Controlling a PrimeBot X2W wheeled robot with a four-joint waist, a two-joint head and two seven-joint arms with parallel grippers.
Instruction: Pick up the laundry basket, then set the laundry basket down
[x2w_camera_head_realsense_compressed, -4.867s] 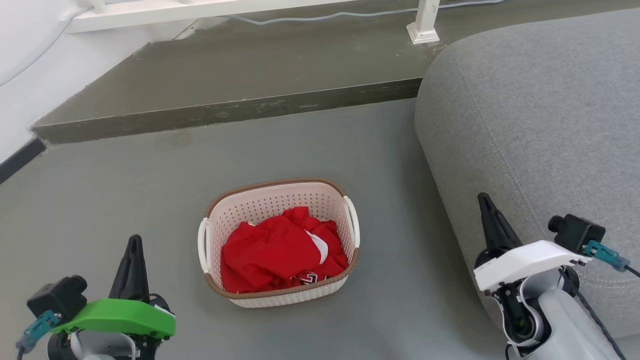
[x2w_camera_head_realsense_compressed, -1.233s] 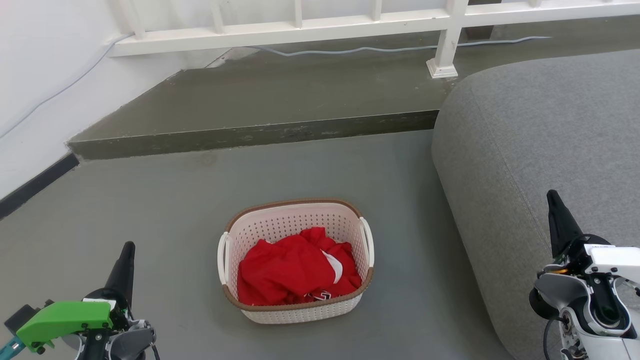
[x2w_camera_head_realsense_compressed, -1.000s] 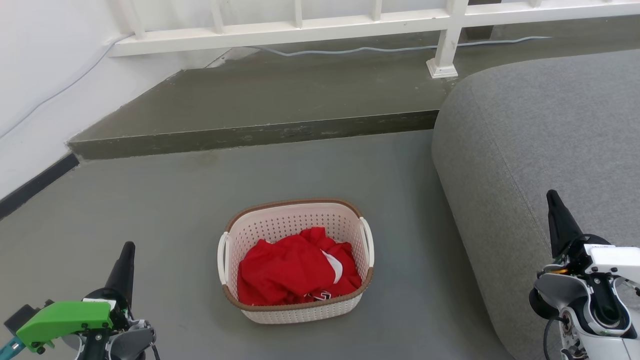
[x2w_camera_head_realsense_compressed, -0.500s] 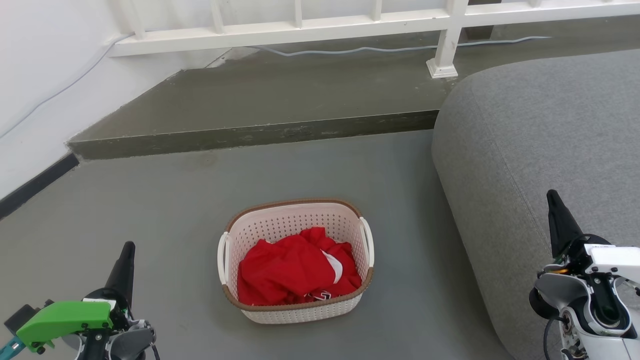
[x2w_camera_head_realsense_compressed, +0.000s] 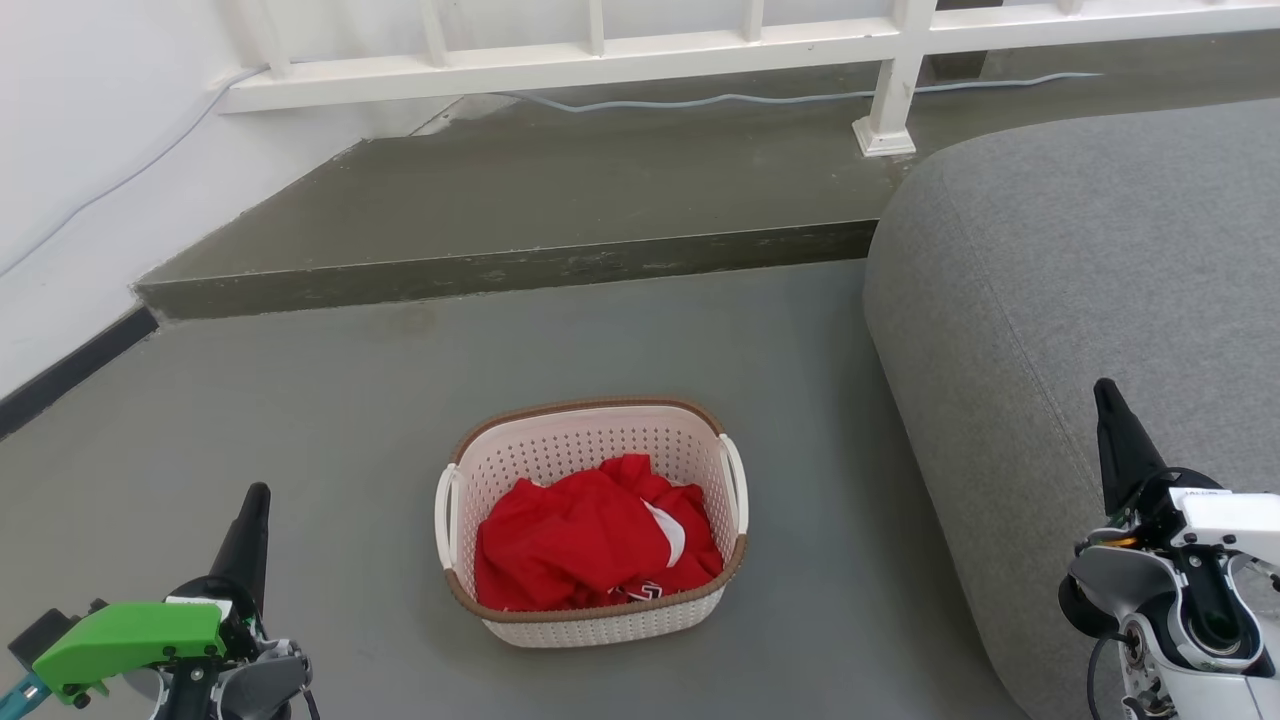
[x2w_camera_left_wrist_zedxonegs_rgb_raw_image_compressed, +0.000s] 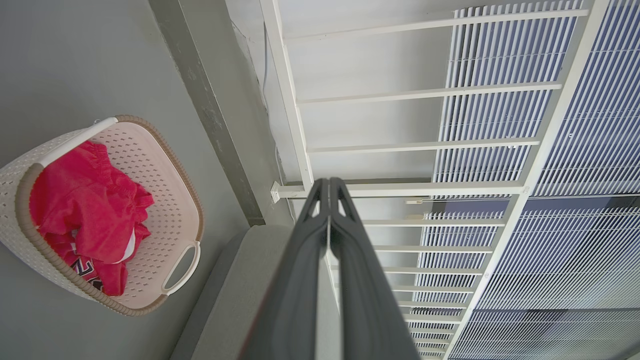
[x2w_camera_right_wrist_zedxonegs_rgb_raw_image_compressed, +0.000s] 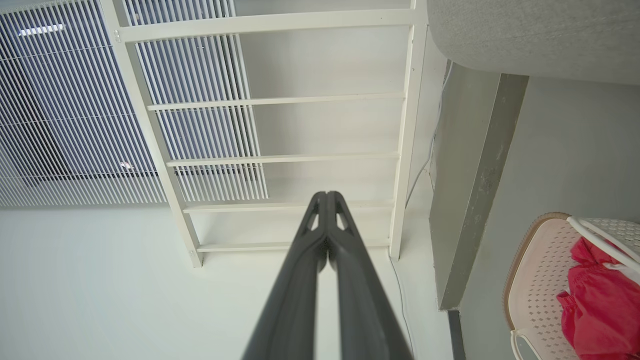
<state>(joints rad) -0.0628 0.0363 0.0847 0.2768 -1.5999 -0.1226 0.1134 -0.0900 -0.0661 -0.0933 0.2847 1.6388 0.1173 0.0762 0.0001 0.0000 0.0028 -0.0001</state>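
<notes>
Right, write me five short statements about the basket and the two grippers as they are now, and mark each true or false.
1. The laundry basket stands on the floor, with neither gripper on it. True.
2. The left gripper has its fingers spread wide. False: the left wrist view shows them pressed together.
3. A red garment lies inside the basket. True.
4. The right gripper grips the basket's handle. False: it is shut on nothing, away from the basket, and shows against the grey sofa.
5. The basket sits up on the raised step. False: it is on the lower floor in front of the step.
</notes>
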